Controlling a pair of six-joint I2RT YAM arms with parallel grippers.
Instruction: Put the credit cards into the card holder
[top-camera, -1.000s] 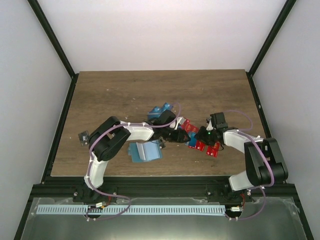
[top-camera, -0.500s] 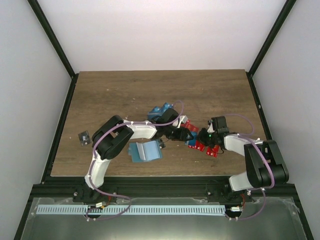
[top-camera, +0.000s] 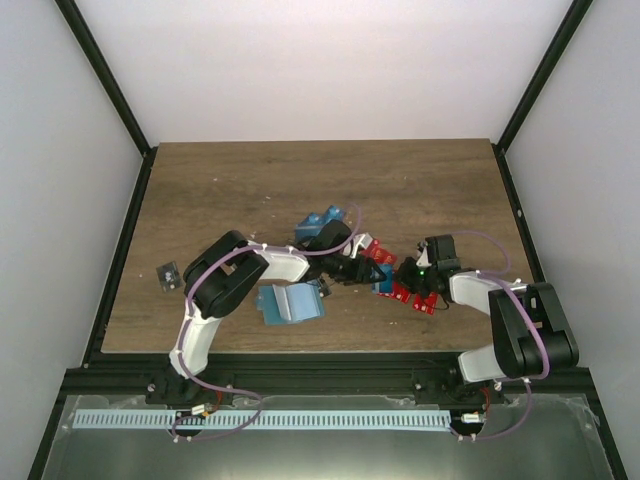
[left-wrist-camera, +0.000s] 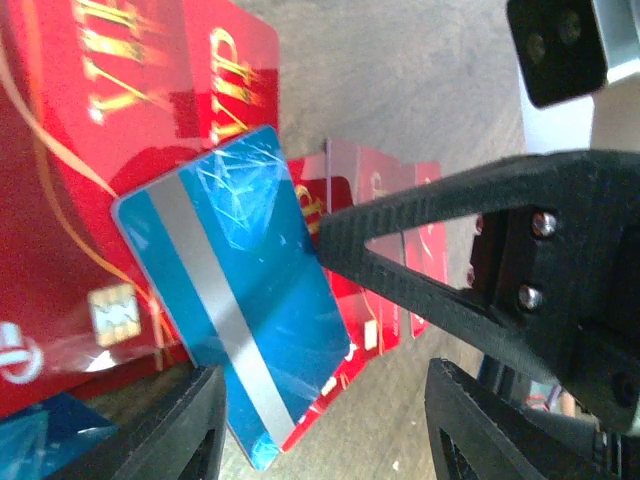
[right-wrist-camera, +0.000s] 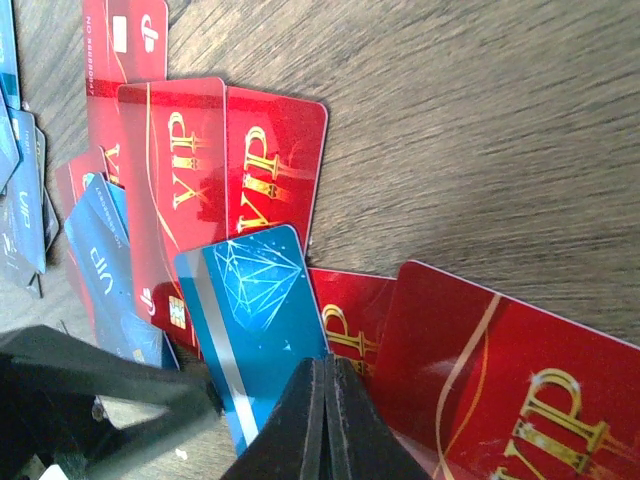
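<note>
Top camera first: both arms reach into the middle of your brown wooden bench (top-camera: 250, 180). The flat teal rectangular card holder (top-camera: 292, 302) lies near the front edge, just in front of the left forearm. The thin plastic credit cards (top-camera: 378, 250), red ones and blue ones, are scattered in a loose pile right of centre. Your left hand (top-camera: 368, 272) and right hand (top-camera: 405, 273) sit nearly tip to tip over that pile. A small black square thing (top-camera: 168, 273) lies well apart by the left edge.

Left wrist camera: the left hand is partway open with nothing clamped. A bright blue card (left-wrist-camera: 235, 320) with a silver stripe lies flat below the gap, on top of red gold-lettered VIP cards. The right hand's black finger pokes in from the right, its tip at that card's edge.

Right wrist camera: the right hand is pinched fully shut, its tip down at the edge of the same blue card. You can't tell if it's actually pressing on it.
</note>
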